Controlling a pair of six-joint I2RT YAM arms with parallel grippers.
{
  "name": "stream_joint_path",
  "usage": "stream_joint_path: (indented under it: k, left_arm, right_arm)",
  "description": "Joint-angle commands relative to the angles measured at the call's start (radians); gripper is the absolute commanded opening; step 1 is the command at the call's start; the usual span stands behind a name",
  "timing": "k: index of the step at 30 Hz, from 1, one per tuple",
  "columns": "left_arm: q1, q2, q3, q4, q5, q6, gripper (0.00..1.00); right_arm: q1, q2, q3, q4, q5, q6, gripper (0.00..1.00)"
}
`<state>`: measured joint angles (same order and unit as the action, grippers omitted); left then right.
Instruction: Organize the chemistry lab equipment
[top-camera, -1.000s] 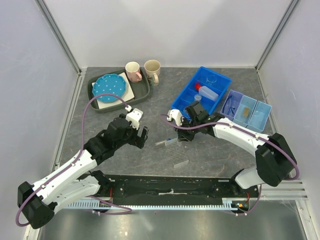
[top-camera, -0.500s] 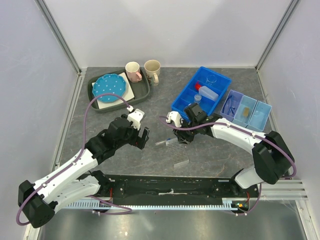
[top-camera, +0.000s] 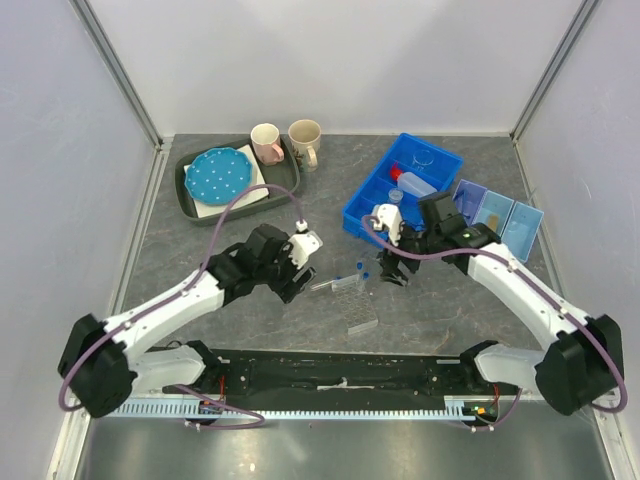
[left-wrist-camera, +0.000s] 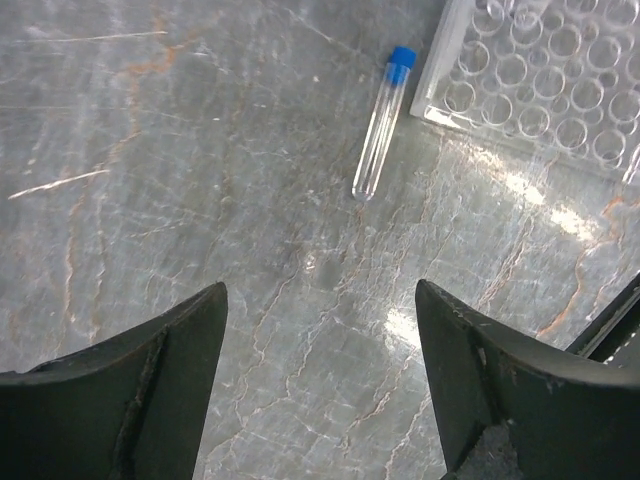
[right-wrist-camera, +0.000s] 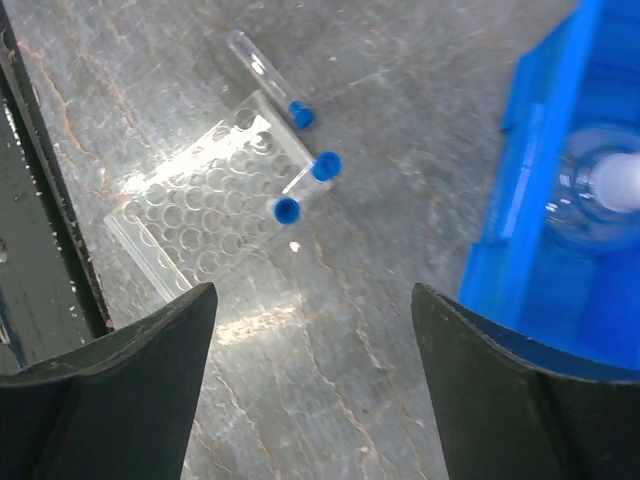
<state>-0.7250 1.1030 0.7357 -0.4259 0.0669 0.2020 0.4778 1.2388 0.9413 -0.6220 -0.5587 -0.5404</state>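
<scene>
A clear tube rack lies mid-table. Two blue-capped tubes sit in its corner, caps up. A third tube lies flat beside the rack. My left gripper hovers open just left of that tube, holding nothing. My right gripper is open and empty between the rack and the blue bin. The red-capped squeeze bottle and small beaker sit in the bin.
Three light-blue trays stand at the right; one holds the tan brush and one the blue glasses, partly behind my right arm. A pink mug, beige mug and dotted plate on a grey tray are at the back left.
My right gripper opened over the rack and drew back toward the blue bin, leaving tubes in the rack. My left arm swung right toward the lying tube, its jaws narrowing slightly.
</scene>
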Motion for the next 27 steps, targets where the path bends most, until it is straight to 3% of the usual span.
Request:
stream_joint_path:
  k: [1,8,21,27]
  left_arm:
    - [0.001,0.127,0.077,-0.017,0.095,0.151,0.79]
    - [-0.014,0.325,0.122,0.038,0.102,0.214,0.75]
    - [-0.051,0.5,0.149,0.202,0.047,0.198,0.72]
    - [-0.062,0.554,0.163,0.223,0.014,0.178,0.64]
  right_arm:
    - [-0.094,-0.065,0.014,-0.009,-0.141,-0.043,0.89]
    - [-0.24,0.025,-0.03,0.087,-0.335,0.017,0.96]
    - [-0.376,0.042,-0.027,0.07,-0.414,0.026,0.98]
    - [-0.386,0.04,-0.027,0.071,-0.425,0.023,0.98]
